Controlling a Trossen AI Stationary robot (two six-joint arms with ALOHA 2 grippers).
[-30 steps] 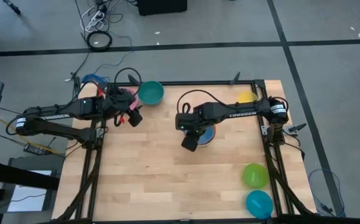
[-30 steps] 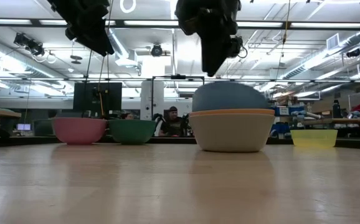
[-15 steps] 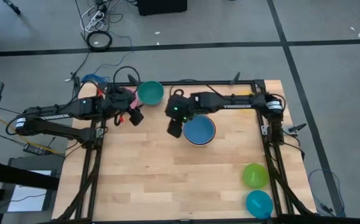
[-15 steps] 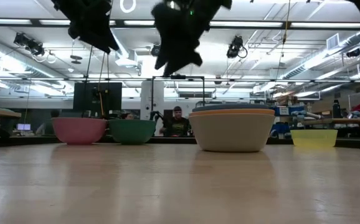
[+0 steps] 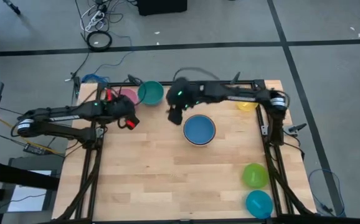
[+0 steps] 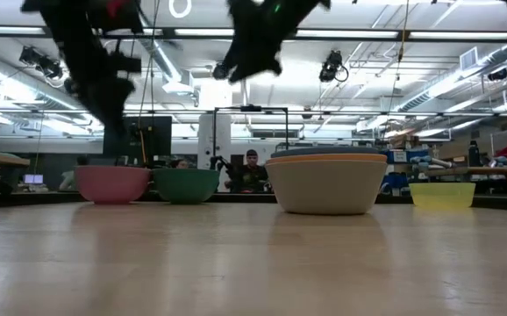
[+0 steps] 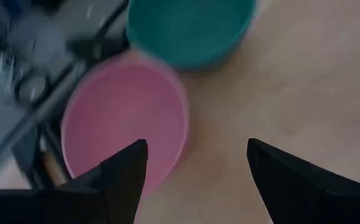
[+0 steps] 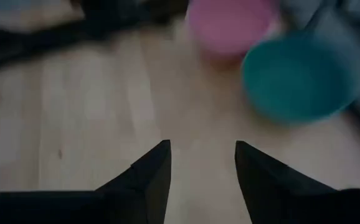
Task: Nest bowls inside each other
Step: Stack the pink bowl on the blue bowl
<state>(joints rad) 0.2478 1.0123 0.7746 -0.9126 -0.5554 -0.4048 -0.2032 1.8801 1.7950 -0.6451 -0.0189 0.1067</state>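
The pink bowl (image 5: pixel 128 96) and the teal bowl (image 5: pixel 150 93) stand side by side at the table's far left. A blue bowl (image 5: pixel 199 129) sits in an orange one inside a grey-white bowl (image 6: pixel 328 189) at mid-table. My left gripper (image 5: pixel 130 121) hangs open just above and on the near side of the pink bowl (image 7: pixel 124 121), touching nothing. My right gripper (image 5: pixel 174 116) is open and empty, in the air between the teal bowl (image 8: pixel 298 78) and the stack.
A yellow bowl (image 5: pixel 247 104) stands at the far right, partly under my right arm. A lime green bowl (image 5: pixel 255 175) and a cyan bowl (image 5: pixel 259 203) stand near the right front corner. Bare wood (image 5: pixel 155 180) fills the middle and near left.
My right gripper has left the stack, rising and swinging toward the table's far left, toward the teal bowl. The blue bowl, which stood high over the orange rim, now sits low in the stack. My left gripper has come down toward the pink bowl and tipped further down.
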